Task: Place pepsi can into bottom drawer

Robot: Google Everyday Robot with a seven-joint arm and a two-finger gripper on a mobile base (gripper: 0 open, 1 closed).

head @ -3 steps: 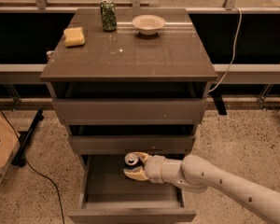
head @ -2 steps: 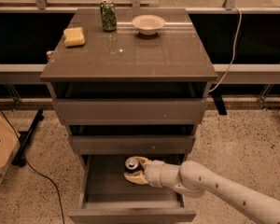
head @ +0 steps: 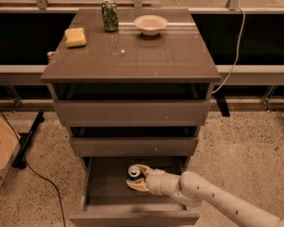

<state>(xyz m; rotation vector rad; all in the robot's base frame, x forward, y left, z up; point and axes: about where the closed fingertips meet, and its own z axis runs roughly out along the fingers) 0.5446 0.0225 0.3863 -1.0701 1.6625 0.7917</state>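
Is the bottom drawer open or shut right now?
Open. The bottom drawer sticks out from the cabinet, its inside floor shows, and the gripper holds the pepsi can inside it.

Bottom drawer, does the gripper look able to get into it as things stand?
Likely yes. The bottom drawer is pulled out and open from above, and the gripper is inside it at the pepsi can, just clear of the middle drawer front.
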